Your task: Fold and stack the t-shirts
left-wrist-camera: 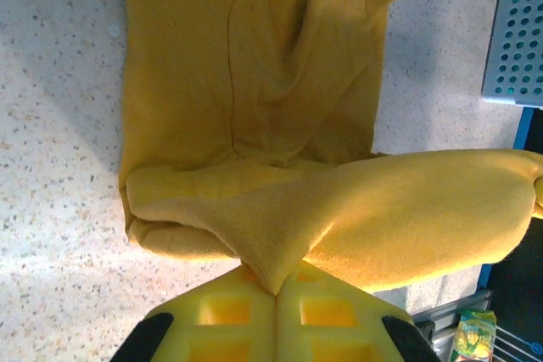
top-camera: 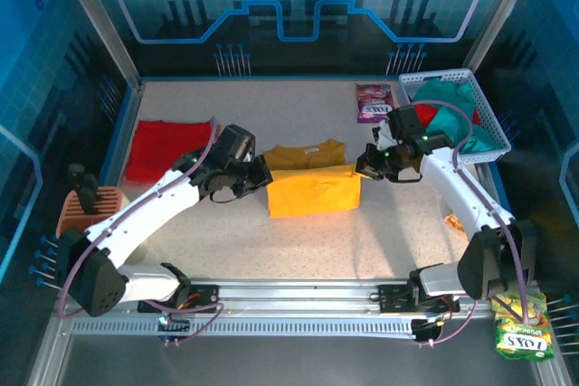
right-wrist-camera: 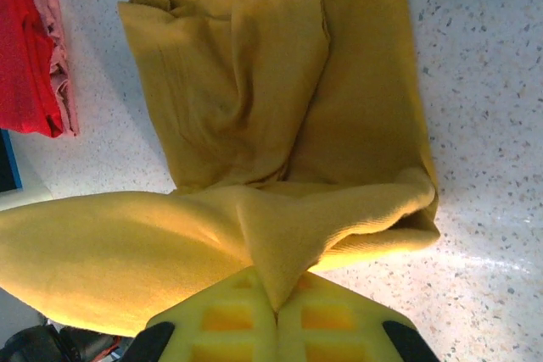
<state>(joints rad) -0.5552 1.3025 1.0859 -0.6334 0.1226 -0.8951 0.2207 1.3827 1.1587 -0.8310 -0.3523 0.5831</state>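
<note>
Left claw (left-wrist-camera: 275, 296), right claw (right-wrist-camera: 275, 307) pinching opposite ends of yellow tee (top-camera: 312, 192).

A speckled pale counter (top-camera: 271, 241) carries a purple snack packet (top-camera: 374, 102) at the far side, lying just left of a white perforated basket (top-camera: 434, 75) that sits in the far right corner. At the left edge stands an orange slotted rack (top-camera: 86, 210) with a dark object (top-camera: 83, 185) upright in it. A yellow-green FOX'S packet (top-camera: 523, 330) lies off the near right corner, beside a metal rail (top-camera: 298, 300) running along the near edge. A small orange item (top-camera: 452, 220) rests by the right edge.
</note>
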